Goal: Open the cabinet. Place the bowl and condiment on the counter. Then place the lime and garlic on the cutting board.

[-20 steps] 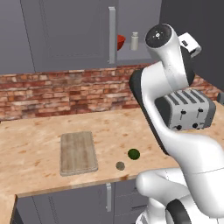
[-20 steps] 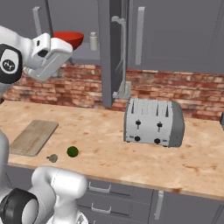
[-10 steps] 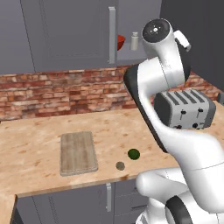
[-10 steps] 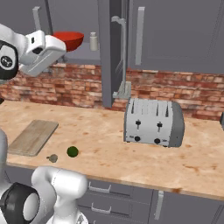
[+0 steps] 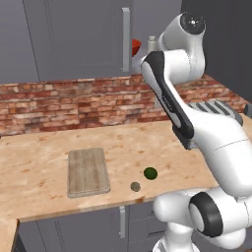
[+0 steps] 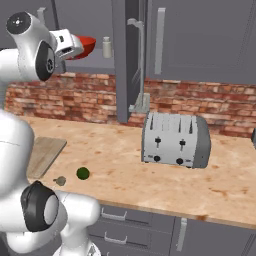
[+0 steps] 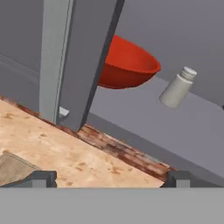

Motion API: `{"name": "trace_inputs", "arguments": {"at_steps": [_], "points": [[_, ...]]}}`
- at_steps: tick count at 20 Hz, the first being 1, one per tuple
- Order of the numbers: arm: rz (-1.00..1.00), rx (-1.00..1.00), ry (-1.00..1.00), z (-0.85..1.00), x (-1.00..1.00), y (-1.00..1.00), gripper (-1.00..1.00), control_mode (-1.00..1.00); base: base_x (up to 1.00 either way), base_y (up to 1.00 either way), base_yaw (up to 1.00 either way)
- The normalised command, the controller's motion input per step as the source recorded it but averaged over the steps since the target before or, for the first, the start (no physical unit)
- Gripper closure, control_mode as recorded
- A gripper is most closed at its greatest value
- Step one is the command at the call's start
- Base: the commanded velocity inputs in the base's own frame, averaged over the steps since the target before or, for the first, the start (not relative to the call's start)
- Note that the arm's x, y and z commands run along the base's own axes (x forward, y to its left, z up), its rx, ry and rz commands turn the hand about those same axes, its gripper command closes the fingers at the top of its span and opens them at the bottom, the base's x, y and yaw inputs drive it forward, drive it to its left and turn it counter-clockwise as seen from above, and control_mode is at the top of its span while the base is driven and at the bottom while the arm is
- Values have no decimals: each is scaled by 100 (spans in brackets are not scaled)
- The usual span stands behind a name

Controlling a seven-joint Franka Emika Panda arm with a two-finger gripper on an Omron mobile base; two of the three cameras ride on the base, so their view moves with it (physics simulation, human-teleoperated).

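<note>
I have the cabinet (image 6: 131,60) open, its right door swung out edge-on over the counter (image 6: 165,182), which leaves the shelf reachable. The gripper (image 7: 111,177) is raised to shelf height with its fingers spread wide and nothing between them, aimed at the shelf so I can go in for the first item. The red bowl (image 7: 127,65) sits on the shelf near its front edge, partly behind the door (image 7: 78,61); the condiment shaker (image 7: 177,87) stands just beside it, apart. The cutting board (image 5: 87,171) lies toward the counter's front edge, bare. The lime (image 5: 150,173) and the garlic (image 5: 135,186) rest close together near that same front edge, beside the board, waiting their turn. The toaster (image 6: 175,140) stands well clear of them.
</note>
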Motion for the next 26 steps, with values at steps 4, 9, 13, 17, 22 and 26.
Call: {"name": "trace_inputs", "arguments": {"at_steps": [4,9,13,17,22,26], "points": [[2,-1,0,22,33,78,-100,-100,0,0,0],[-7,0,0,7,27,50,-100,-100,0,0,0],[-16,0,1,0,38,20,-100,-100,0,0,0],[-19,0,0,-4,45,13,-100,-100,0,0,0],[-17,0,0,-18,43,16,-100,-100,0,0,0],[-7,2,-1,-27,30,26,-100,-100,0,0,0]]}}
